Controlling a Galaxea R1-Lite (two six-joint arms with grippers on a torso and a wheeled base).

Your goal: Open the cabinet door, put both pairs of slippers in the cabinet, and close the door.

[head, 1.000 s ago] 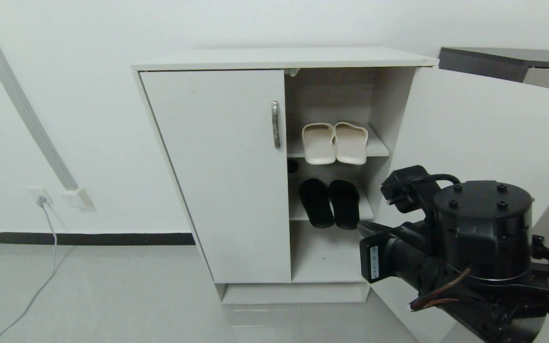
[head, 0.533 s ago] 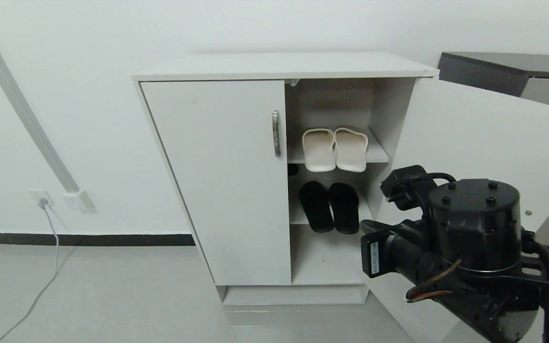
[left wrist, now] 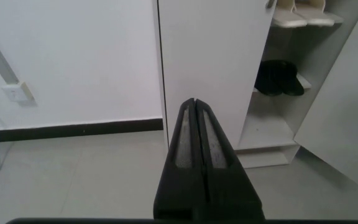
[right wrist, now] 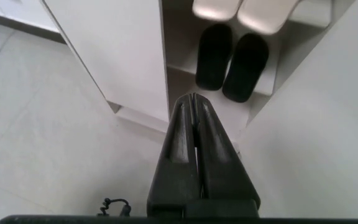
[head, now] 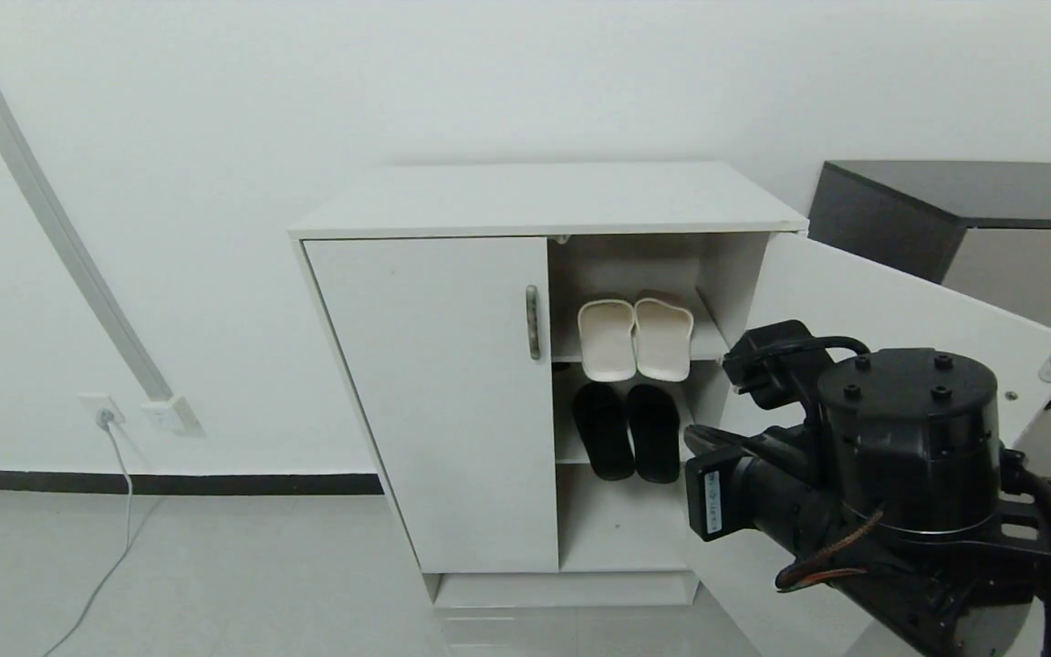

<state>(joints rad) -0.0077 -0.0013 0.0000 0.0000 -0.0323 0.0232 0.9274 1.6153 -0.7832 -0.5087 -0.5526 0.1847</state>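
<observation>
Facing the cabinet [head: 434, 401], head view: white slippers [head: 635, 338] on the upper shelf [head: 711, 344], black slippers [head: 628, 431] on the lower shelf [head: 566, 449], each lying front to back. The open door [head: 863, 301] juts out just beside the right arm [head: 900, 456], whose label [head: 713, 501] is unreadable.

Left wrist view: left gripper [left wrist: 194, 102], jaws pressed together, well short of the cabinet.

Right wrist view: right gripper [right wrist: 193, 99], jaws pressed together, door alongside. This is likely the nearer arm to shut it.

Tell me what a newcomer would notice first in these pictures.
The white cabinet in the middle of the head view stands out, its right door standing wide open. Inside, a pair of white slippers sits directly above a pair of black slippers. The right gripper, fingers shut and empty, faces the open side.
</observation>
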